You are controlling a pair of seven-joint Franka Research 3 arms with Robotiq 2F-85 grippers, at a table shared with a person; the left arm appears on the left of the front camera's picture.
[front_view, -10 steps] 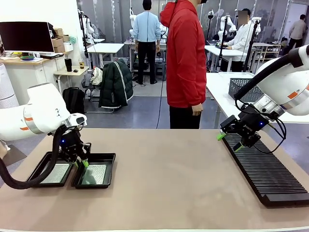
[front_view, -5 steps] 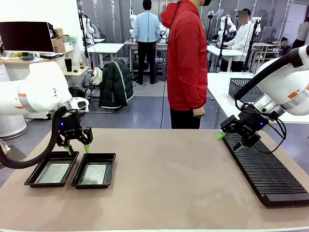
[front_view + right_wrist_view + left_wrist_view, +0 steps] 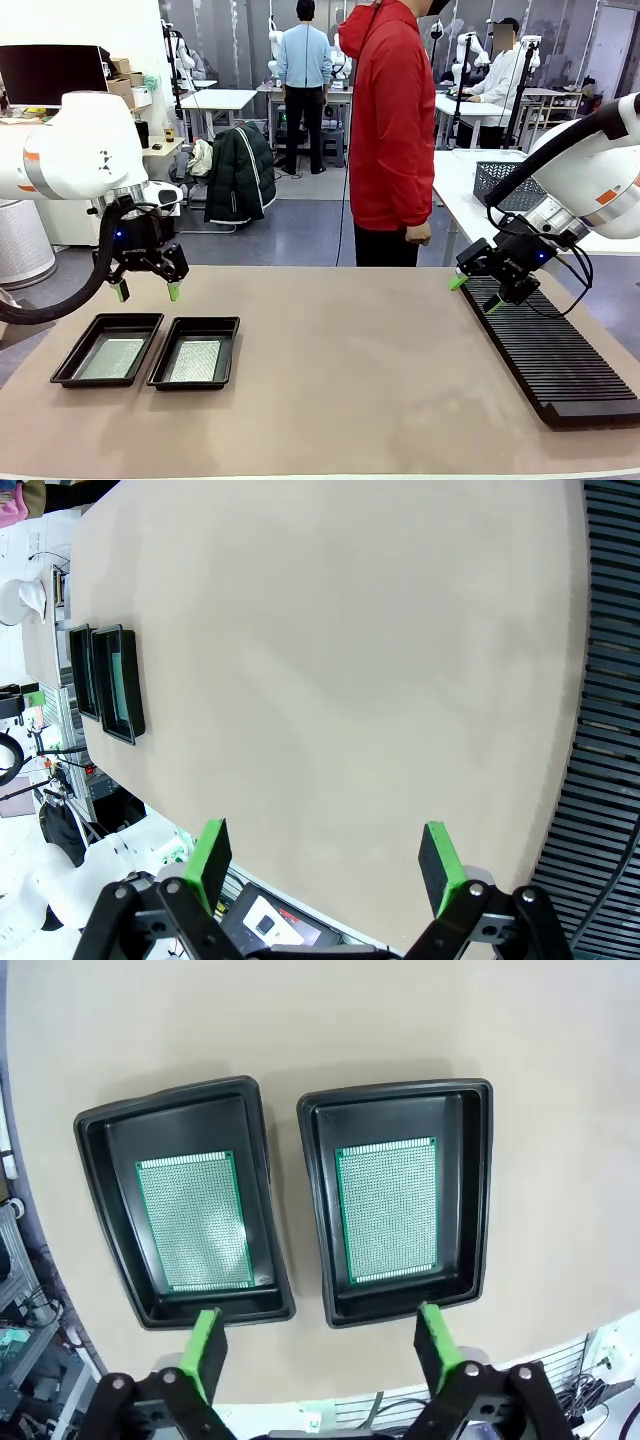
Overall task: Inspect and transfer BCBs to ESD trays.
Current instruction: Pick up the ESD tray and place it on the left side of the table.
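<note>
Two black ESD trays sit side by side at the table's left: one tray [image 3: 68, 363] further left, the other tray [image 3: 224, 350] beside it. Each holds a flat green BCB, one BCB [image 3: 110, 358] in the left tray and one BCB [image 3: 195, 361] in the right. From the left wrist view the trays [image 3: 262, 1160] [image 3: 478, 1190] and their BCBs [image 3: 195, 1222] [image 3: 388, 1208] lie straight below. My left gripper [image 3: 146, 291] [image 3: 320, 1345] hangs open above the trays, holding nothing. My right gripper [image 3: 475, 293] [image 3: 325, 860] is open and empty over the far end of the black rack.
A long black ribbed rack [image 3: 555, 358] [image 3: 600, 680] lies along the table's right side. A person in a red hoodie [image 3: 390, 130] stands at the far edge, hands down. A grey mesh basket [image 3: 500, 180] sits on the table behind. The tan tabletop [image 3: 350, 370] stretches between trays and rack.
My left gripper has opened, let go of the BCB in the right tray and risen up and leftward above the trays. The right arm has stayed still.
</note>
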